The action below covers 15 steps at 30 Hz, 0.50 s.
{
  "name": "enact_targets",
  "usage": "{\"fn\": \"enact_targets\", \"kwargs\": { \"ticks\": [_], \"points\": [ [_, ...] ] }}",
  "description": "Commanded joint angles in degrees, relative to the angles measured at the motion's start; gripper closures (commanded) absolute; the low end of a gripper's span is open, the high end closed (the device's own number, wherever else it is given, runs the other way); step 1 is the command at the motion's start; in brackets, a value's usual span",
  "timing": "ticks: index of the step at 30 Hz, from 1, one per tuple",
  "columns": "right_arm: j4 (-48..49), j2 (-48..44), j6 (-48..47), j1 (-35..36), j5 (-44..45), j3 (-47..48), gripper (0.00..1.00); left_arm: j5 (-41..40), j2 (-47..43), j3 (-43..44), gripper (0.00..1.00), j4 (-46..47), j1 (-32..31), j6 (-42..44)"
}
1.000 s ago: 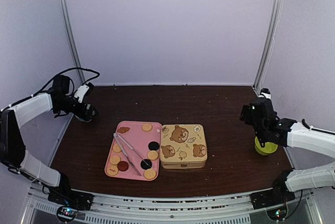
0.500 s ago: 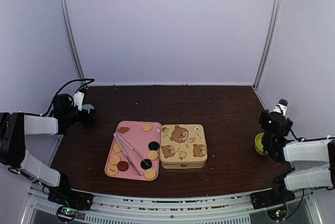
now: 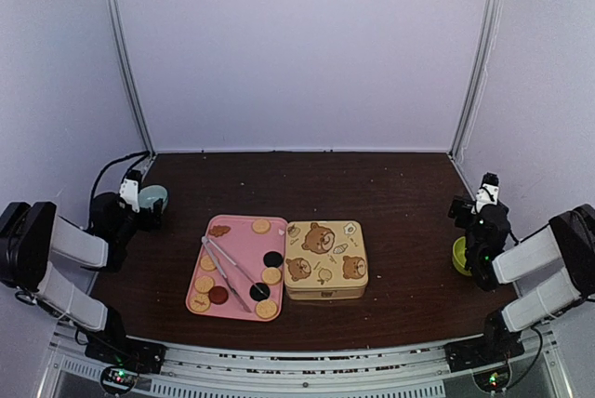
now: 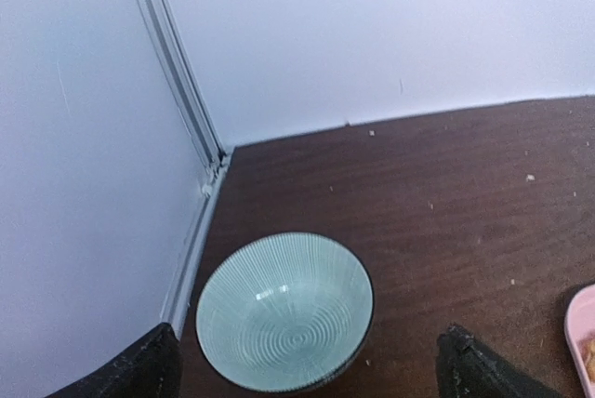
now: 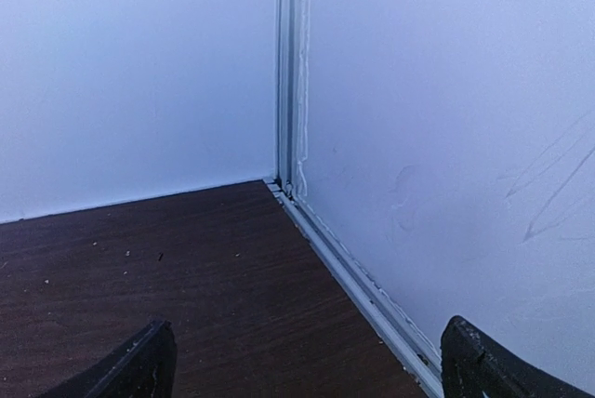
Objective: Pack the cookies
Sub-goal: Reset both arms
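Several cookies (image 3: 261, 226), tan, black (image 3: 272, 258) and dark red (image 3: 218, 295), lie on a pink tray (image 3: 244, 242) left of the table's middle. A pair of tongs (image 3: 232, 268) lies across them. My left gripper (image 3: 139, 197) is open and empty at the far left, just short of a pale green bowl (image 3: 153, 197). In the left wrist view the bowl (image 4: 284, 312) sits empty between my spread left gripper (image 4: 307, 365). My right gripper (image 3: 485, 190) is open and empty at the right edge; in the right wrist view the gripper (image 5: 311, 361) faces the back right corner.
A closed gold tin (image 3: 325, 258) with bear pictures stands right of the tray, touching it. A yellow-green bowl (image 3: 460, 257) sits by my right arm. The tray's corner (image 4: 584, 342) shows at the left wrist view's right edge. Walls close both sides.
Both arms have drawn back and folded down toward the table's side edges. The left gripper now sits low by the pale green bowl; the right gripper points at the back right corner.
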Motion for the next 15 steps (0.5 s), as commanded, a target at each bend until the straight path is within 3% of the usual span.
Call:
{"fn": "enact_targets", "kwargs": {
  "ticks": [1,15],
  "points": [
    [-4.21,-0.06,2.59,-4.16,-7.78,3.95,0.00,-0.98,-0.18,3.15,0.02,4.75,0.63,-1.24],
    [-3.98,-0.28,2.41,-4.72,-8.64,3.54,0.00,-0.80,0.13,3.37,0.02,5.14,0.64,-1.16]
  ]
}}
